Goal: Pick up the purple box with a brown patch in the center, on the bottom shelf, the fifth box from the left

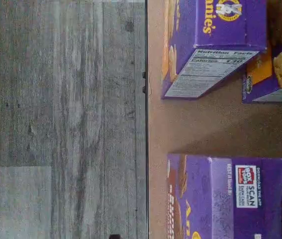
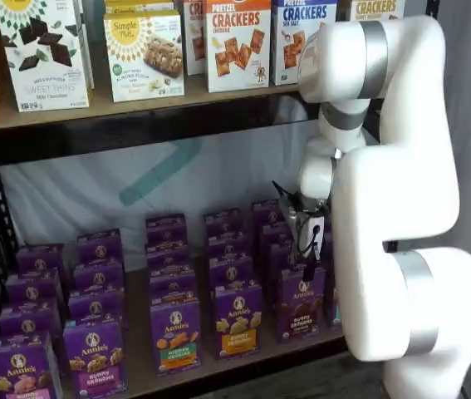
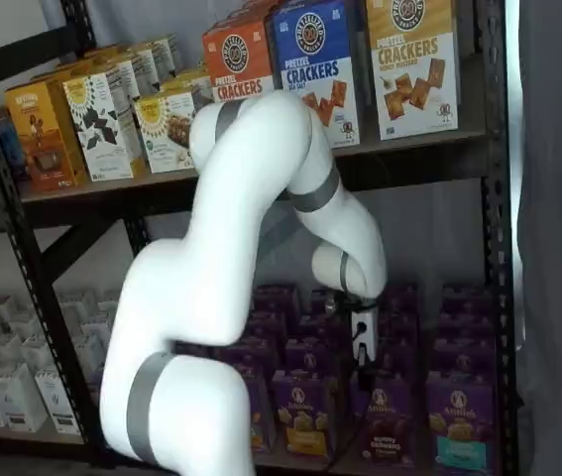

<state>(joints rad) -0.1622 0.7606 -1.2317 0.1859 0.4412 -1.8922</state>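
Hanging just above the purple box at the front of the bottom shelf. Possibly touching its top. Showing gripper fingers side-on, gap impossible to tell.

The wrist cam looks straight down, close in, at the front edge of the bottom shelf with grey floor beyond; the picture's turned on its side. Both shelf cams sit out front, farther back, one more head-on, one from an angle. Both catch the white arm and the purple cartons.
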